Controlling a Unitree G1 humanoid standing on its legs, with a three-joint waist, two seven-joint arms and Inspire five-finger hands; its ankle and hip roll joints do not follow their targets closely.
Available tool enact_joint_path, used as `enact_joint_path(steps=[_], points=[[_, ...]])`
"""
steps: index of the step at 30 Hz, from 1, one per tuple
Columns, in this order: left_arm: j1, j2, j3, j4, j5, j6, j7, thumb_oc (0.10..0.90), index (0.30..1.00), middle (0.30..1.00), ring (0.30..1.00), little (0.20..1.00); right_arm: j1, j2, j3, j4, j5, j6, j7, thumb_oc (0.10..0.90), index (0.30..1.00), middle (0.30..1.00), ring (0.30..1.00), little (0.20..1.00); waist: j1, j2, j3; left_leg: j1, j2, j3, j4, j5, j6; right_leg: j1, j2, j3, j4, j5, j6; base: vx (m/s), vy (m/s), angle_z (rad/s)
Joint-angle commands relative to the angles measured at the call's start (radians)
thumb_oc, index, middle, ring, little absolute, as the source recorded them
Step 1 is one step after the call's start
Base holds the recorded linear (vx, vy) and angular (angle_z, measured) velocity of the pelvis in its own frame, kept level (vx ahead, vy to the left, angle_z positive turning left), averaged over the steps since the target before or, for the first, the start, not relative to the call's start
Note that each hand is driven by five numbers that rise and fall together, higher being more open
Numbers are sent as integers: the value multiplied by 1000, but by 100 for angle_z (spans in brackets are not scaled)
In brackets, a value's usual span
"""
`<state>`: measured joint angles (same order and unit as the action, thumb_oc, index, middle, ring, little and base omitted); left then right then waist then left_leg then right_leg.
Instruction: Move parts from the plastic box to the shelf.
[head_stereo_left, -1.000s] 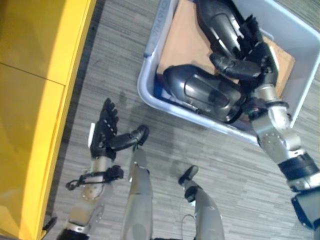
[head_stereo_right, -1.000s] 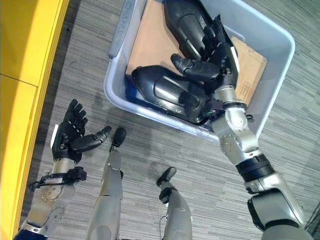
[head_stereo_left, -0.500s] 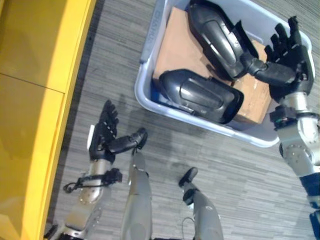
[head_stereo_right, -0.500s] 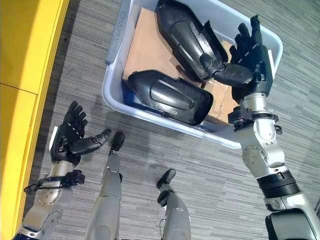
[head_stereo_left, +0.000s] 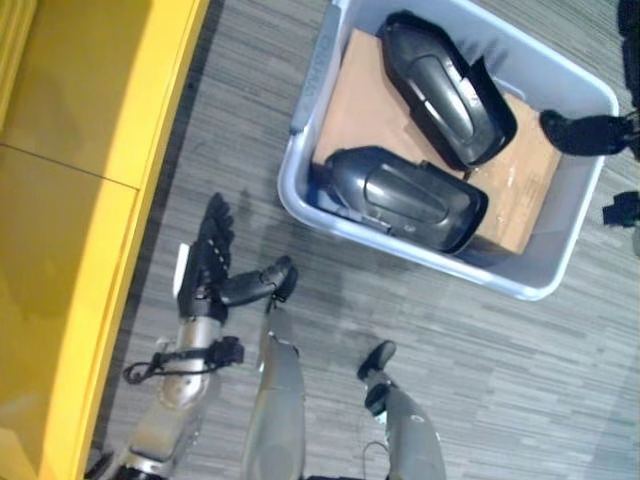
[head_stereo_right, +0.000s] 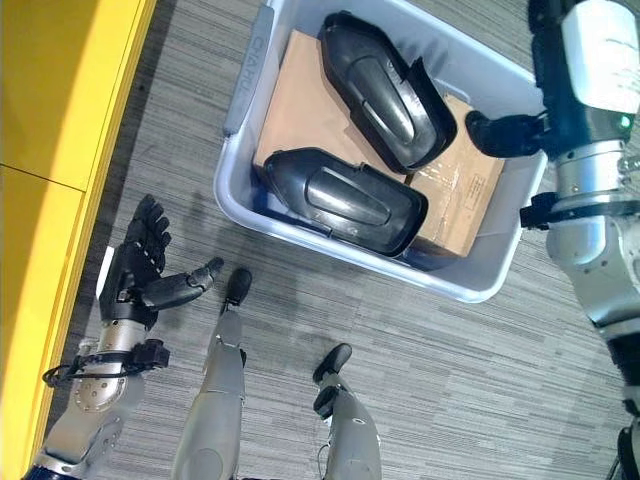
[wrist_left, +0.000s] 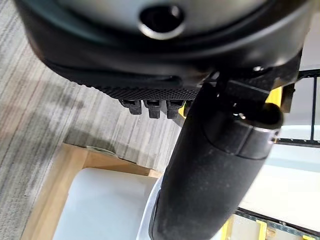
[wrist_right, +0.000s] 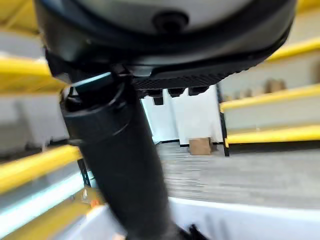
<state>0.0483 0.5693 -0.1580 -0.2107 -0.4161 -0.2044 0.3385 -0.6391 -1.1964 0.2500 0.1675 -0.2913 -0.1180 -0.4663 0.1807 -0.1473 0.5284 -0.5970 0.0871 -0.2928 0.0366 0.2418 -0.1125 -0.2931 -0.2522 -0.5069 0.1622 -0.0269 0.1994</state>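
Two dark parts (head_stereo_right: 350, 195) crowd the plastic box (head_stereo_right: 300, 245); bare floor (head_stereo_right: 480, 380) lies open between it and the yellow shelf (head_stereo_right: 40, 150).

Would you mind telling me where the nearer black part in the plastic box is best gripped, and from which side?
Probably from above, across the narrow width of the nearer black part: it lies flat on cardboard with its upper face exposed, hard against the plastic box wall.
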Motion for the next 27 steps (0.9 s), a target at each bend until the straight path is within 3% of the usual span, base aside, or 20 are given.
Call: enact_joint_path(steps=[1, 7, 23, 27], points=[[-49, 5, 12, -91, 73, -111, 9, 900, 1000, 1000, 1000, 1000, -184, -85, 41, 62, -149, 61, -96, 900, 1000, 1000, 1000, 1000, 11, -12, -13, 179, 96, 146, -114, -55, -27, -36, 23, -7, -14, 107, -18, 0, 0, 0], [-71, 10, -3, -72, 89, -115, 12, 900, 1000, 1000, 1000, 1000, -259, -118, 178, 119, -298, 97, -73, 900, 1000, 1000, 1000, 1000, 17, -4, -9, 171, 95, 146, -113, -51, -28, -44, 18, -10, -8, 106, -18, -6, -1, 1], [-94, 9, -32, -35, 110, -110, 19, 900, 1000, 1000, 1000, 1000, -424, -95, 428, 227, -351, 101, -33, 900, 1000, 1000, 1000, 1000, 13, 13, -8, 130, 97, 150, -109, -43, -25, -96, 10, -6, 10, 107, -17, 0, 0, 0], [-93, 7, -32, -33, 112, -111, 25, 900, 1000, 1000, 1000, 1000, -436, -87, 438, 242, -348, 104, -40, 900, 1000, 1000, 1000, 1000, 12, 14, -8, 114, 97, 149, -109, -41, -26, -110, 9, -9, 10, 107, -17, 0, 0, 0]])
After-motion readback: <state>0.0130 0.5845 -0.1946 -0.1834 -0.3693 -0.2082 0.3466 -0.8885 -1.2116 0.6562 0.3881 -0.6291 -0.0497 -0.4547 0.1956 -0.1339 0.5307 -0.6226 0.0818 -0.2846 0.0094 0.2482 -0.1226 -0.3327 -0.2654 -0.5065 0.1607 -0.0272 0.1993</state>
